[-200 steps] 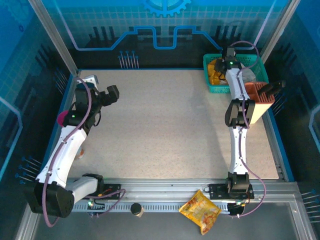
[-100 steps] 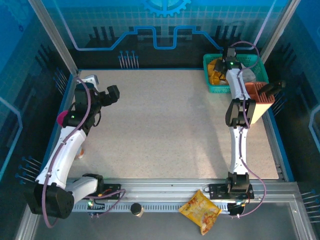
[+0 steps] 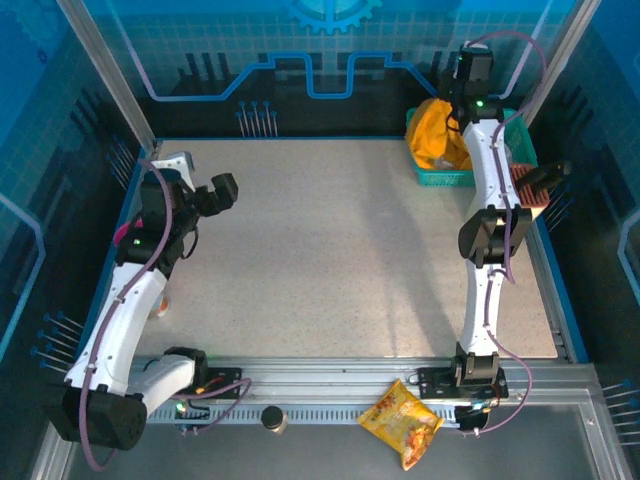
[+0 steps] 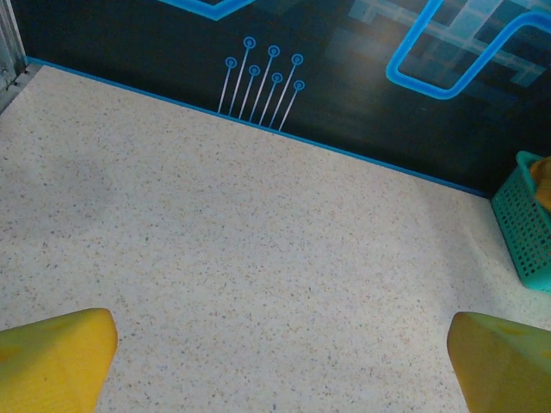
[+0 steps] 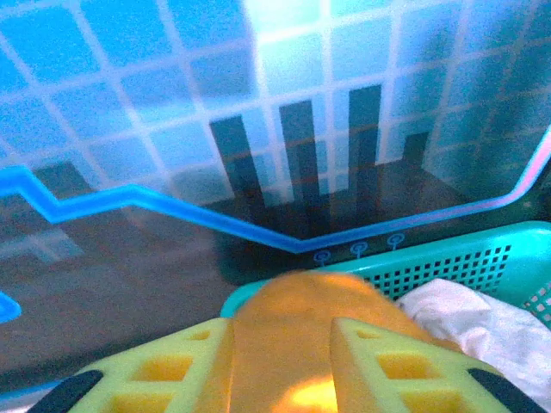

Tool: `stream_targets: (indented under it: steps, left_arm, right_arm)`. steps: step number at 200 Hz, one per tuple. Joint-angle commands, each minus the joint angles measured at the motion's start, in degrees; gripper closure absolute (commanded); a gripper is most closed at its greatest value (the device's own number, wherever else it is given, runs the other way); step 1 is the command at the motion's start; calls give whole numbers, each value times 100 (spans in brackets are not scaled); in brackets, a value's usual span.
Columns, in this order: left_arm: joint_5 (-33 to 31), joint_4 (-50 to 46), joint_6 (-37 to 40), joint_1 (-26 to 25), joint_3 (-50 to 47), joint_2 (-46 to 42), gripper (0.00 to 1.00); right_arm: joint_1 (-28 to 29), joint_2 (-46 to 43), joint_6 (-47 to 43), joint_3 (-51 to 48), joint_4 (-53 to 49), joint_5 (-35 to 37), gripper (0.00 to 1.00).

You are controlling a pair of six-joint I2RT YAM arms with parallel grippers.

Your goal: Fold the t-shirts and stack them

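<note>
1. Your right gripper (image 5: 282, 344) is clenched on a bunch of the t-shirt (image 5: 301, 297). Orange-yellow cloth fills the gap between its fingers (image 5: 172, 366).
2. Straight below that gripper the t-shirt hangs as a bunched drape, its long axis roughly vertical. Its lower end is at the teal basket (image 3: 445, 178), and you cannot tell from these views whether the hem is clear of the rim.
3. Just right of the gripper, inside the basket, lies a white cloth (image 5: 465, 314), beside the t-shirt.
4. The bare tabletop (image 3: 330, 250) lies to the left of the gripper and back toward the arm bases. Judge that as the way to carry the t-shirt for spreading and folding, once the hem is clear of the basket wall.
5. Your left gripper (image 3: 222, 190) is released, its fingertips (image 4: 52, 353) spread wide above bare tabletop. It is well apart from the t-shirt, across the whole tabletop, so the right arm is the nearer one. The left would have to reach in to take a second corner.
</note>
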Motion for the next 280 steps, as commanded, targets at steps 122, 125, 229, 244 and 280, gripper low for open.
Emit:
stream_targets:
  steps: [122, 125, 229, 244, 280]
  left_arm:
    - [193, -175, 137, -41, 385, 133, 1]
    - [197, -175, 132, -39, 391, 142, 1]
    - [68, -685, 383, -289, 781, 95, 1]
    - [2, -772, 492, -458, 884, 113, 1]
    - [-38, -789, 515, -722, 980, 153, 1]
  right_arm:
    - [-296, 1088, 1550, -164, -1483, -807, 12]
    - [-306, 1123, 1560, -140, -1471, -841, 15]
    - [-361, -381, 1346, -201, -838, -1500, 100]
    - [-240, -839, 1087, -214, -718, -1531, 100]
    - [122, -1691, 703, -291, -548, -1811, 100]
